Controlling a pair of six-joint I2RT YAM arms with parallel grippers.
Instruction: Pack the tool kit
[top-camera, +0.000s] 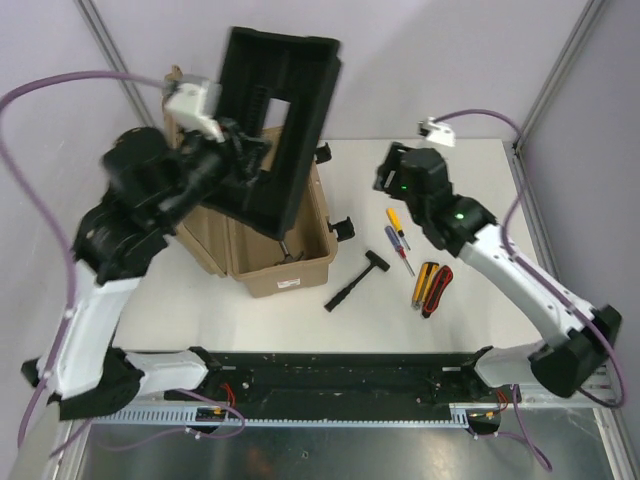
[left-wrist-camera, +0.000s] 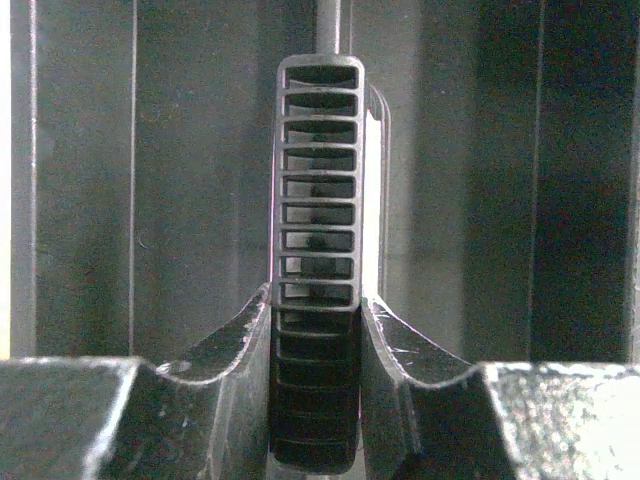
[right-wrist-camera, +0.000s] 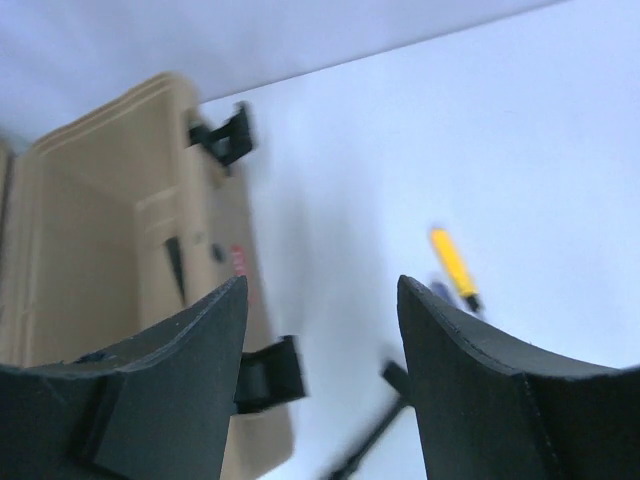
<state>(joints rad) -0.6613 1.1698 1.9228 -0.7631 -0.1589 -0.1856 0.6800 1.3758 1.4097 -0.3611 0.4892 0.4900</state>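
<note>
From above, the left gripper (top-camera: 243, 150) holds the black tray (top-camera: 290, 100) up in the air. The tray is tipped on its side over the open tan box (top-camera: 290, 272). The box sits on the white table (top-camera: 480, 200). Right of the box lie a hammer (top-camera: 357, 281), two screwdrivers (top-camera: 398, 232), a yellow knife (top-camera: 421, 284) and a red-black tool (top-camera: 438, 290). The right gripper (top-camera: 385, 180) hangs above the table, near the screwdrivers.

The left wrist view shows the fingers (left-wrist-camera: 385, 345) pinching a ribbed black bar (left-wrist-camera: 317, 180) on the tray.

In the right wrist view the gripper (right-wrist-camera: 320, 300) is spread wide with nothing in it. The box (right-wrist-camera: 100, 250) is on the left. A yellow screwdriver (right-wrist-camera: 452, 265) lies on the table (right-wrist-camera: 450, 150).
</note>
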